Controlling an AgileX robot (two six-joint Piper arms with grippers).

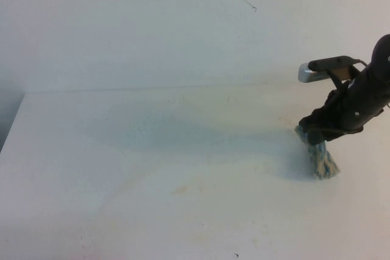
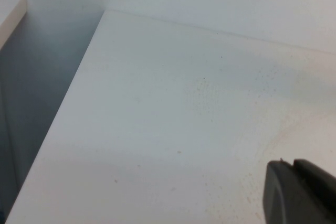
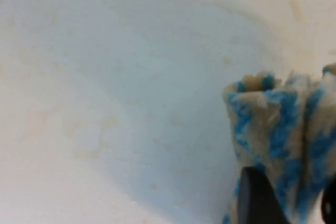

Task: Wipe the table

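A fluffy blue-and-cream cloth point(image 1: 321, 155) stands bunched on the white table point(image 1: 183, 150) at the far right. My right gripper point(image 1: 317, 135) points down onto its top. In the right wrist view the cloth point(image 3: 283, 114) fills the space between the two dark fingers point(image 3: 257, 198). The fingers pinch the cloth with no clear gap, so the right gripper point(image 3: 291, 187) is closed on the cloth. My left gripper point(image 2: 292, 165) shows only in the left wrist view. It hovers over bare table with its fingers together and nothing in them.
Faint brownish smears point(image 1: 180, 190) mark the table's middle and front. The table's left edge point(image 1: 13, 120) drops off to a dark gap point(image 2: 37, 93). A white wall point(image 1: 152, 28) rises behind the table.
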